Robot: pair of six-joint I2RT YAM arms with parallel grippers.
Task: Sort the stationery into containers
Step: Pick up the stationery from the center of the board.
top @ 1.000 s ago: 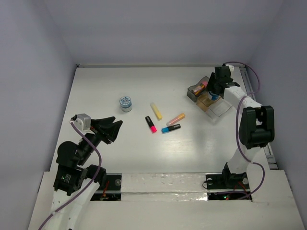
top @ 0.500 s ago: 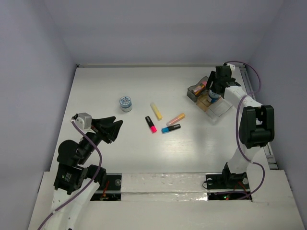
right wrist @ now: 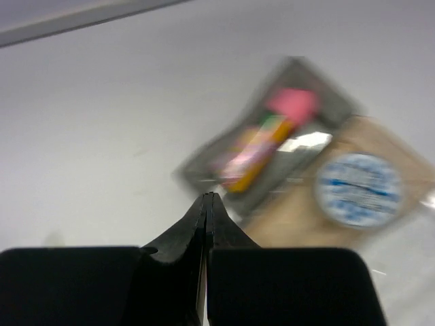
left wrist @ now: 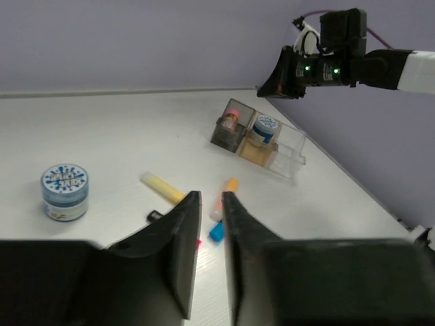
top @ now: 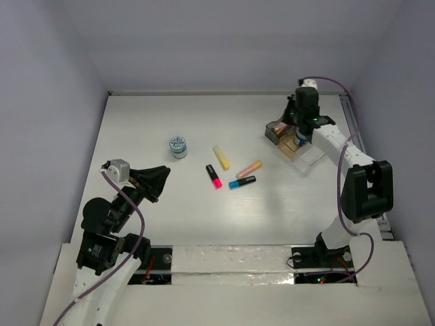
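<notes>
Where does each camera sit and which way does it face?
Top external: above, behind the bases, looking down at the table; left arm and right arm show.
Left wrist: low on the left, facing the trays; left gripper in front, right arm beyond.
Right wrist: over the trays, looking down; shut right gripper in front.
Shared: both wrist views show the roll in the amber tray.

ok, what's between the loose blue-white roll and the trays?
Only the yellow highlighter, lying between roll and trays; the orange highlighter sits just nearer the arms. Rest is bare table. Clearest in the top view.
</notes>
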